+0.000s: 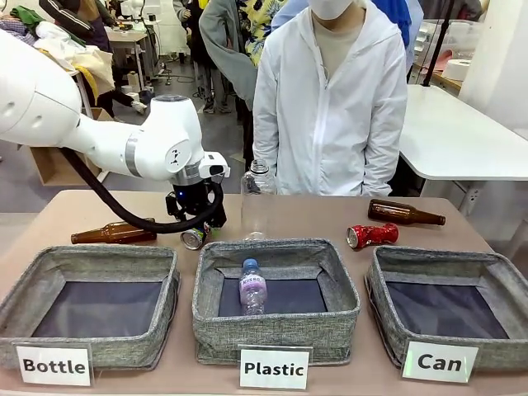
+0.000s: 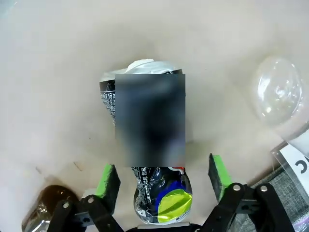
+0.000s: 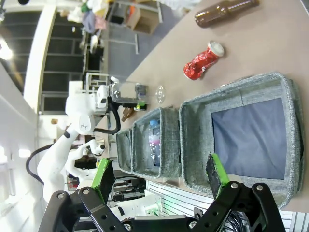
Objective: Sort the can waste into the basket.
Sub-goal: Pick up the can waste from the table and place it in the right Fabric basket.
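Left gripper (image 1: 196, 230): lowered to the table (image 1: 330, 210) at 10 o'clock of its middle, taking 12 o'clock as the person's side. Its jaws are spread to either side of the black-and-blue can (image 1: 194, 238). In the left wrist view, the green pads (image 2: 108, 178) stand apart from the can's sides, with nothing gripped.

Right gripper (image 3: 161, 179): jaws wide apart and empty, held up off to the side, out of the front view.

Person (image 1: 330, 107): white jacket, standing at 12 o'clock.

Baskets, three, grey woven, in a row along the near edge:
- "Bottle" basket (image 1: 99, 252) at 8 o'clock.
- "Plastic" basket (image 1: 276, 322) at 6 o'clock, holding one clear bottle (image 1: 252, 286).
- "Can" basket (image 1: 445, 254) at 4 o'clock, with only its dark lining visible inside.

Bottles:
- An upright clear bottle (image 1: 257, 198) at 12 o'clock of the "Plastic" basket.
- A brown bottle (image 1: 114, 233) lying at 9 o'clock.
- A second brown bottle (image 1: 406, 214) lying at 2 o'clock.

Cans:
- The black-and-blue can lies on its side at 11 o'clock of the "Plastic" basket, outside it.
- The red can (image 1: 371, 236) is dented and lies on its side at 11 o'clock of the "Can" basket, just beside it and outside it.
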